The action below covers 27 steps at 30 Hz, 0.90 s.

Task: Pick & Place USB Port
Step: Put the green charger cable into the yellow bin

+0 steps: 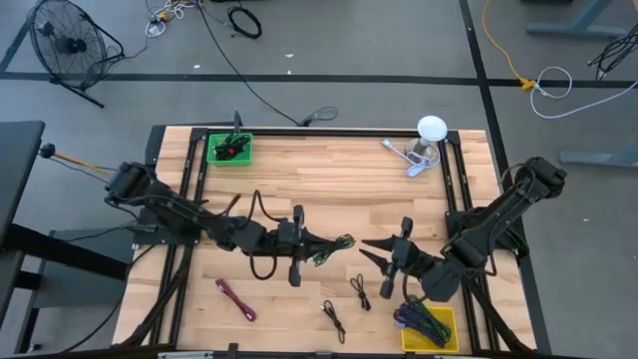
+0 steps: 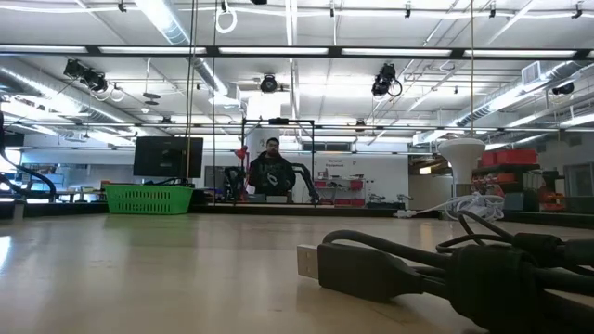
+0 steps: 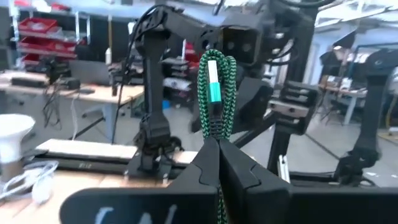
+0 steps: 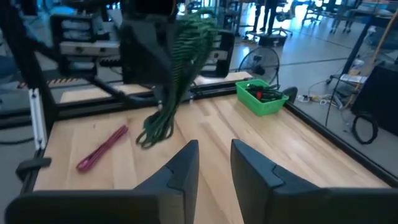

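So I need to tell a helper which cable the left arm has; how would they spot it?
Start at the wooden table and find the left gripper near its middle. The green braided cable hangs bunched from its shut fingers, above the boards. The red cable and the black cables lie loose on the table; this one is green and held.

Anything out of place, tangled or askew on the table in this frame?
Nothing looks damaged or spilled. The left gripper holds a green braided cable lifted off the table, jaws shut on it. Loose cables lie scattered at the near edge: a red cable and two black cables.
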Each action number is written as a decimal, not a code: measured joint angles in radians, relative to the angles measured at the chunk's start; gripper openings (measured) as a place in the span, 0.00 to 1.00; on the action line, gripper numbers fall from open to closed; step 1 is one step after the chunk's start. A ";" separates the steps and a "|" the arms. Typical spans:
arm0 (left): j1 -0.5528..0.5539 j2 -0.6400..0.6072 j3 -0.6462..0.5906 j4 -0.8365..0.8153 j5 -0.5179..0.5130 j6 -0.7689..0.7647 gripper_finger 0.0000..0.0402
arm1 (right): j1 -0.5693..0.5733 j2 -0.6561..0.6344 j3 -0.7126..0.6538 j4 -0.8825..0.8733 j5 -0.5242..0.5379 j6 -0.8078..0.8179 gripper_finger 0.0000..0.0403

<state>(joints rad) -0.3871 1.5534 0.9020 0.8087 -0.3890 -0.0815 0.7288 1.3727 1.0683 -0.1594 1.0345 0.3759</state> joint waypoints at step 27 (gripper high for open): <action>0.020 0.019 0.000 0.053 0.035 0.026 0.00 | -0.148 0.000 0.000 0.299 -0.304 -0.251 0.19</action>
<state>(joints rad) -0.3676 1.5726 0.9020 0.8618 -0.3541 -0.0559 0.5813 1.3728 1.0683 0.1393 0.7300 0.1253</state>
